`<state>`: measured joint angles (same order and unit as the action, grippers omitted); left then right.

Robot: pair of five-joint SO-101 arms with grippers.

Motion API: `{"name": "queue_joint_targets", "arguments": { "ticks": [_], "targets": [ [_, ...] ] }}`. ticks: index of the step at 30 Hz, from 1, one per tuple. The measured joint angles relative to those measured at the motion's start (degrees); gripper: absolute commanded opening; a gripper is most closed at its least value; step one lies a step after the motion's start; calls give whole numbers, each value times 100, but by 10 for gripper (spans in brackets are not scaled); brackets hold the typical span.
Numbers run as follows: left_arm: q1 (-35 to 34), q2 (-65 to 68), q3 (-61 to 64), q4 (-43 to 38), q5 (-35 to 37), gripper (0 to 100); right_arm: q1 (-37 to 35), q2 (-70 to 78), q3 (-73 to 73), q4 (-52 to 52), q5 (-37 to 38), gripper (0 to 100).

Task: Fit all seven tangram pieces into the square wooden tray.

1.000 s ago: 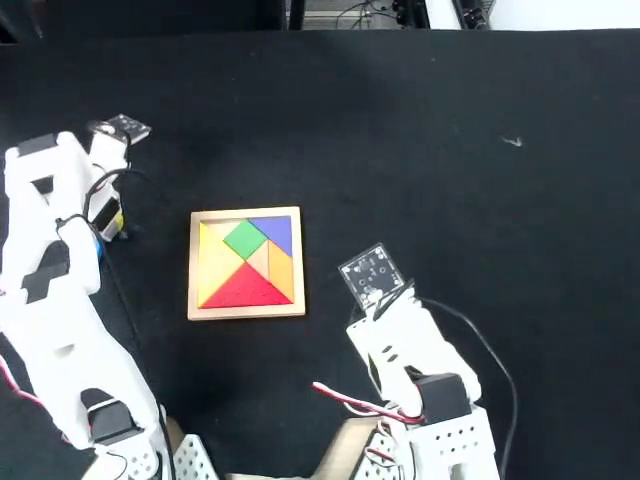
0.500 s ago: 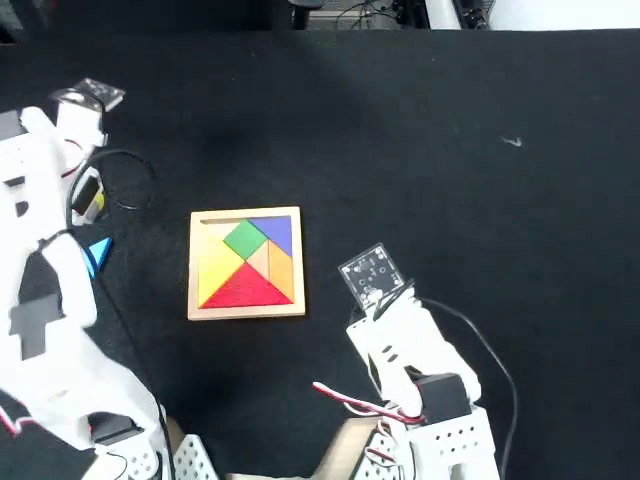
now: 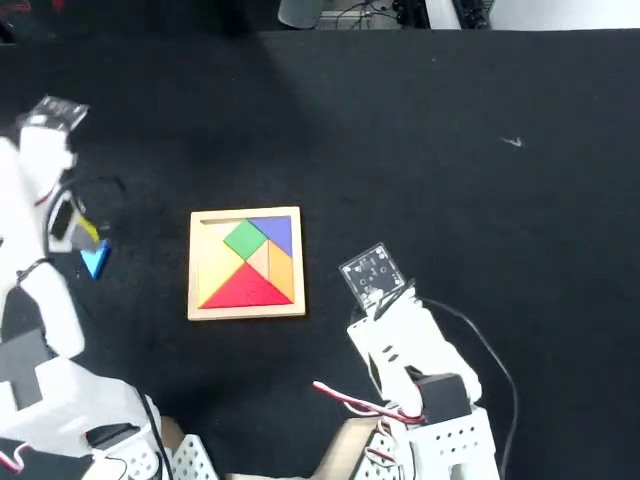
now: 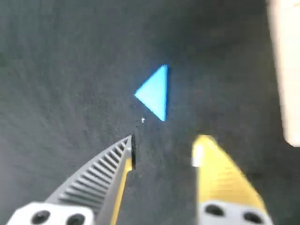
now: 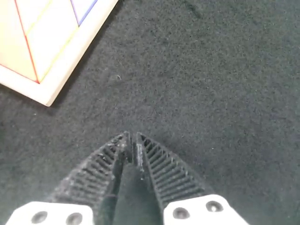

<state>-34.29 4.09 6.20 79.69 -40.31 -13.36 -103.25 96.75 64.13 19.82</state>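
Blue triangle (image 4: 154,93) exposed — left fingers (image 4: 213,164) drew back.

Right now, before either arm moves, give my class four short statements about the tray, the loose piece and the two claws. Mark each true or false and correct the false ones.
1. The blue triangle lies on the black table, outside the tray. True.
2. The left claw is shut on the blue triangle. False: it is open and empty, and the triangle lies apart from it.
3. The right claw is shut and holds nothing. True.
4. The red triangle lies loose on the table. False: it sits in the tray.
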Motion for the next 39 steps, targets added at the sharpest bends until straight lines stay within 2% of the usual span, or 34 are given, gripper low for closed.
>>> {"name": "queue_joint_targets", "arguments": {
  "ticks": [5, 8, 10, 13, 17, 24, 30, 35, 39],
  "targets": [
    [-290, 0, 1890, -2347, 659, 162, 0, 0, 0, 0, 0, 21],
    [-352, -35, 2541, -3763, 1011, 149, 0, 0, 0, 0, 0, 21],
    [-343, -44, 2752, -4290, 1081, 149, 0, 0, 0, 0, 0, 21],
    [-343, -62, 2813, -4510, 958, 150, 0, 0, 0, 0, 0, 21],
    [-220, -35, 2822, -4527, 615, 150, 0, 0, 0, 0, 0, 21],
    [18, 668, 2286, -4167, 563, 150, 0, 0, 0, 0, 0, 21],
    [105, 1073, 1486, -2840, 510, 150, 0, 0, 0, 0, 0, 21],
    [607, 800, 1565, -1609, 299, 150, 0, 0, 0, 0, 0, 21],
    [1204, 308, 1934, -1459, 325, 150, 0, 0, 0, 0, 0, 21]
  ]
}}
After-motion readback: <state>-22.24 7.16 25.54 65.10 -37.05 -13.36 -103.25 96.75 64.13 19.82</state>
